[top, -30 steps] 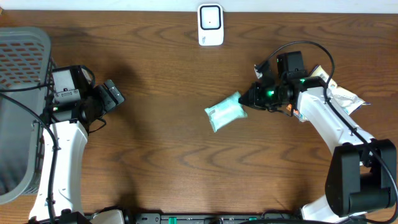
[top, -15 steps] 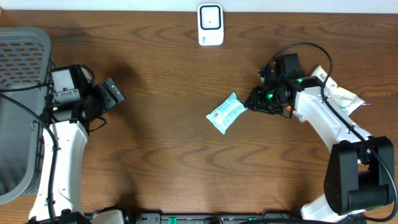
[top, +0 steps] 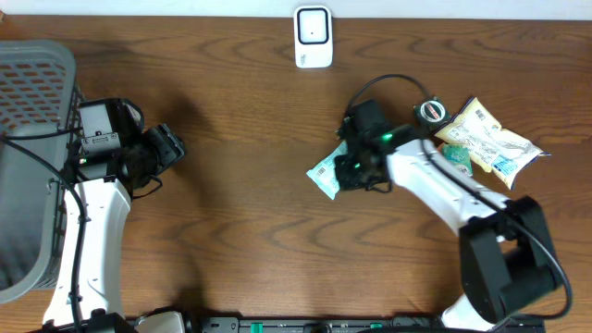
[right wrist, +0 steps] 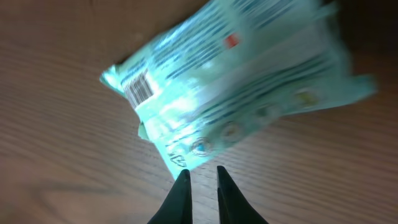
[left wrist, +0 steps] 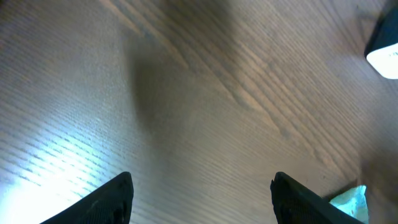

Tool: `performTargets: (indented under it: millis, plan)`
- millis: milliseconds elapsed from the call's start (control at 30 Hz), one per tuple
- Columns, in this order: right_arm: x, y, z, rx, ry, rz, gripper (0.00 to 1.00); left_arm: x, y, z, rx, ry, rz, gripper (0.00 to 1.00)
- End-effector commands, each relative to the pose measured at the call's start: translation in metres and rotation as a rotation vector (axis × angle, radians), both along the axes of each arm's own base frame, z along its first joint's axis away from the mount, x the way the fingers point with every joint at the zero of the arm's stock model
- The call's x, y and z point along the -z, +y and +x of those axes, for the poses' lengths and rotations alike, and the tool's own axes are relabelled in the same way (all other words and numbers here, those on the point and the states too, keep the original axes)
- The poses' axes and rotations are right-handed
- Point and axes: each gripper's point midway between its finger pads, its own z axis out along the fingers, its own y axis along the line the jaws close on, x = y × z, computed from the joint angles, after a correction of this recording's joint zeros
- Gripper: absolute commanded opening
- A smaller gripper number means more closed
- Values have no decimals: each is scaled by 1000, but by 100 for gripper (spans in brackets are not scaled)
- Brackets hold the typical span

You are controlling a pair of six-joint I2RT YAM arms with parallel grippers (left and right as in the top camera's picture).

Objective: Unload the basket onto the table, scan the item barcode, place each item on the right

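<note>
One grey basket [top: 37,88]; teal packet [top: 324,173] outside

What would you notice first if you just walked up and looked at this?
Probably the shiny teal packet in the middle of the brown table. Its barcode faces the right wrist camera, and the right claw is right at its edge. After that, you'd see the white scanner at the table's far edge and the grey basket beside the left arm.
</note>
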Motion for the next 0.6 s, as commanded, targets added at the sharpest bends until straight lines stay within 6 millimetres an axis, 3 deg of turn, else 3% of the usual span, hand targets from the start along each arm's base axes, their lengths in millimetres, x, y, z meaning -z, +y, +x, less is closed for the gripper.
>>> performTargets:
  millis: [0,100,300,433,500,567]
  plan:
    - [19,-7,-1,20,-17,-141,9,1,3,2,-11,1,7,71]
    - [26,3,-4,-5,-14,-140,9,1,3,2,-11,0,6,71]
    - [36,54,19,-18,-110,13,8,3,2,1,-11,12,3,71]
    - [42,59,25,-16,-115,42,8,10,-3,-2,2,43,-3,71]
    - [31,56,33,24,-116,82,20,13,-9,0,25,49,-2,68]
    - [11,59,44,47,-134,163,23,13,-21,6,93,28,19,57]
